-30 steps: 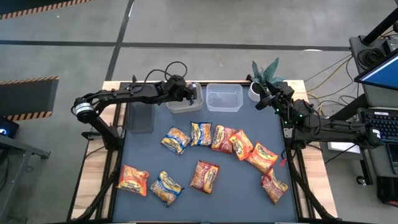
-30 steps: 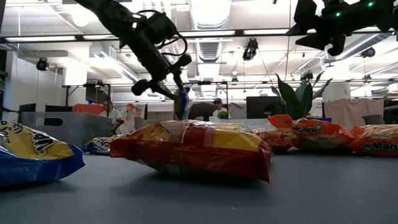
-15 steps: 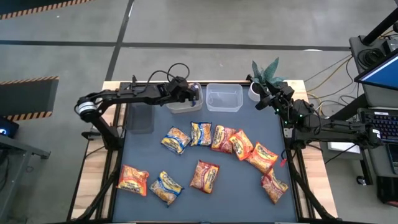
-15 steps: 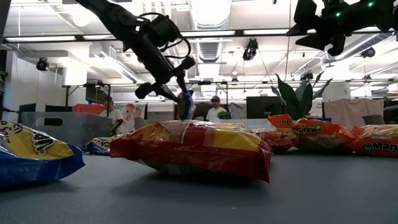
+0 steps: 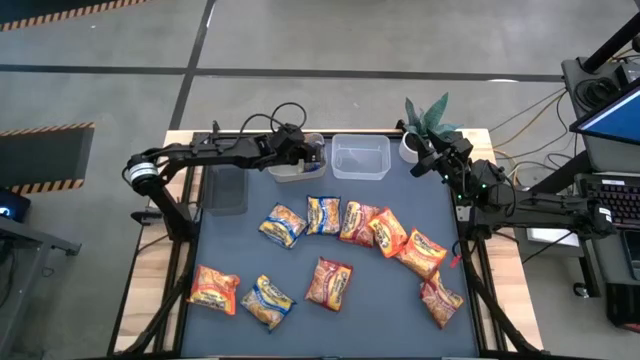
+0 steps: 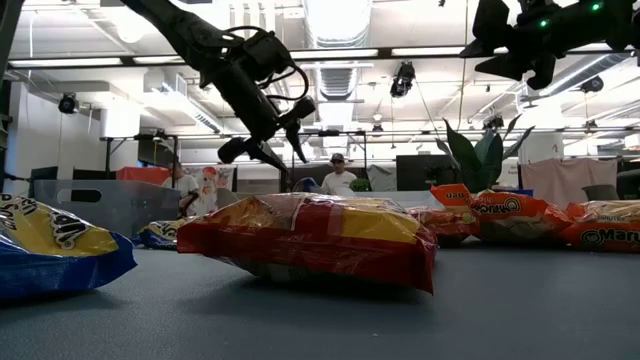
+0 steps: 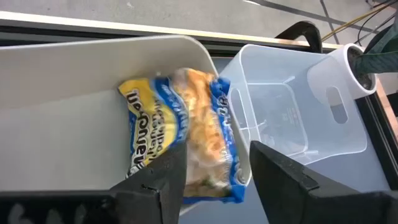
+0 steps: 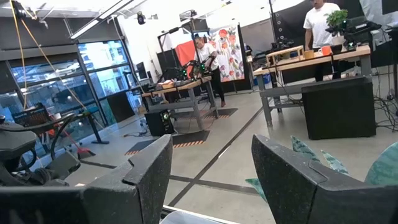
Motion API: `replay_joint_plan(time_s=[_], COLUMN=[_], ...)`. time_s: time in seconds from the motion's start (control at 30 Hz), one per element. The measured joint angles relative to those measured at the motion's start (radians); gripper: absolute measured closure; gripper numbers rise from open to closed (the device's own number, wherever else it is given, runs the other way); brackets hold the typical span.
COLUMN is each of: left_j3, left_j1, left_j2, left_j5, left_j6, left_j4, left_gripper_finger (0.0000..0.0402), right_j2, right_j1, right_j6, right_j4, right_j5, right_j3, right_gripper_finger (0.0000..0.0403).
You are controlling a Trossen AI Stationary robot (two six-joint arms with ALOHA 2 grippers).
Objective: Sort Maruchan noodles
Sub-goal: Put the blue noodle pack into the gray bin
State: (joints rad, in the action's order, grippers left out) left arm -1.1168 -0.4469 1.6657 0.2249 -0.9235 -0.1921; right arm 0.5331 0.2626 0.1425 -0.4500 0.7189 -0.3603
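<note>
Yellow-and-blue, the packet (image 7: 183, 134) lay in the tub (image 7: 74, 81) just beyond the left fingers (image 7: 158, 186), which stood apart, holding nothing. Its long axis ran away from them, leaning against the tub's wall. Other packets (image 5: 330, 283) lay on the surface (image 5: 370, 310). Right fingers (image 8: 149, 180) gaped, empty, by the plant (image 5: 428, 118).

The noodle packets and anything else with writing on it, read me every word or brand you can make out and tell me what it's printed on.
"Maruchan", seen sideways: yellow-and-blue packet lying in the white tub beyond the open left gripper.
"Maru", cut off at the picture's edge: orange packet in the low view.
The end of "Maruchan", partly hidden: blue-and-yellow packet in the low view.
Print on the other packets: too small or blurred to read.
</note>
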Motion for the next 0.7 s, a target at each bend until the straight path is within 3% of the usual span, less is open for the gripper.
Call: replay_joint_plan(time_s=[0.23,0.4,0.57,0.7], left_j3=[-0.002,-0.085,-0.193,-0.193], left_j1=[0.000,0.000,0.000,0.001], left_j2=[-0.011,-0.033,-0.011,0.019], left_j5=[-0.006,-0.026,-0.025,-0.024], left_j6=[0.067,0.404,0.674,0.781], left_j4=[-0.006,-0.136,-0.404,-0.431], left_gripper_finger=[0.0212,0.0217,0.0257,0.0326], right_j2=[0.000,0.000,0.000,0.000], right_j1=[0.000,0.000,0.000,0.000], right_j6=[-0.005,-0.010,-0.013,-0.013], right_j4=[0.000,0.000,0.000,-0.001], right_j5=[0.000,0.000,0.000,0.003], right_j3=[0.000,0.000,0.000,0.000], right_gripper_finger=[0.0193,0.0193,0.0193,0.0193])
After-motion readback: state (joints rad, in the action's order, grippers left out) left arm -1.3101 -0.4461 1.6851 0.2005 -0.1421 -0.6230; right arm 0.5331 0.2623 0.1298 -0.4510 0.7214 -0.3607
